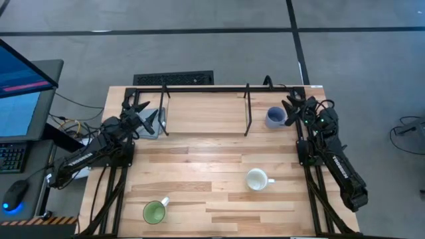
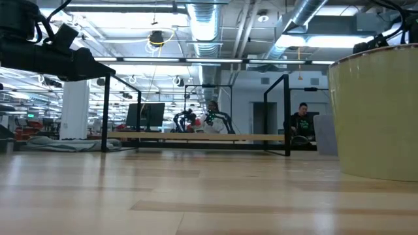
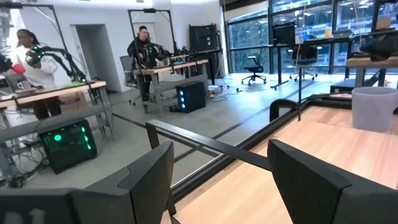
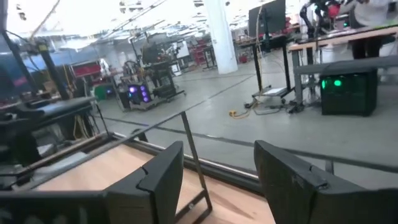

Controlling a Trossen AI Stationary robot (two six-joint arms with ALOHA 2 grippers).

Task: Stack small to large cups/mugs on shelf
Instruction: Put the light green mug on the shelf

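2 grippers, both spread open and holding nothing. The left gripper (image 1: 141, 111) hangs at the far-left end of the shelf (image 1: 199, 113), the right gripper (image 1: 292, 109) at its far-right end, just beside the blue-grey mug (image 1: 274, 117) standing on the table. The white mug (image 1: 257, 179) sits on the table (image 1: 199, 166) nearer and right; the green mug (image 1: 155, 212) is near-left.

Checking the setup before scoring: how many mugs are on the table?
3: blue-grey mug at the shelf's right end, beside the right tool; white mug mid-right; green mug at the near edge. None seems hidden.
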